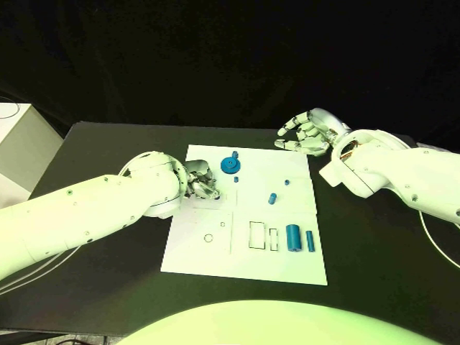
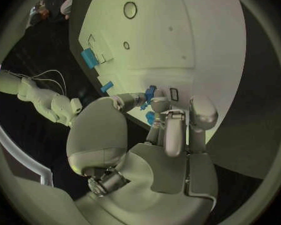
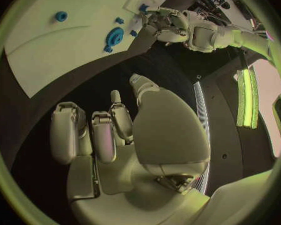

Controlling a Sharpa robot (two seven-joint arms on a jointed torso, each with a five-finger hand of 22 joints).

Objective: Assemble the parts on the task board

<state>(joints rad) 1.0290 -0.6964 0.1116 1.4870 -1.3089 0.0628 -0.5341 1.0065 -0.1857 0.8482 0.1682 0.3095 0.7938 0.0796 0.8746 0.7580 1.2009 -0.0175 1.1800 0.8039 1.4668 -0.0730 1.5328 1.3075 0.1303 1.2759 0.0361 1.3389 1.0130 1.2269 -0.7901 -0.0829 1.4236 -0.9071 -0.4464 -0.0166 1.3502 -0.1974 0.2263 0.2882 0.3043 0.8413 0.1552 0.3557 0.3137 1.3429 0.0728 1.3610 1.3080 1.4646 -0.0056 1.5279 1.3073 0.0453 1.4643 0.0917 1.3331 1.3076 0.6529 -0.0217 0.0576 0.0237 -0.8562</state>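
I saw my left robot hand (image 1: 201,181) at the task board's (image 1: 246,266) left edge, pinching a small blue part (image 2: 149,92). My right robot hand (image 1: 307,134) hovered curled and empty over the bench (image 1: 106,144) beyond the board's far right corner.

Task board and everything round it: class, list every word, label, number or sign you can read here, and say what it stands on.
None can be read. The task board bears only thin outlined shapes, no letters or numbers. The blue parts, the left hand and the right hand carry no legible marking.
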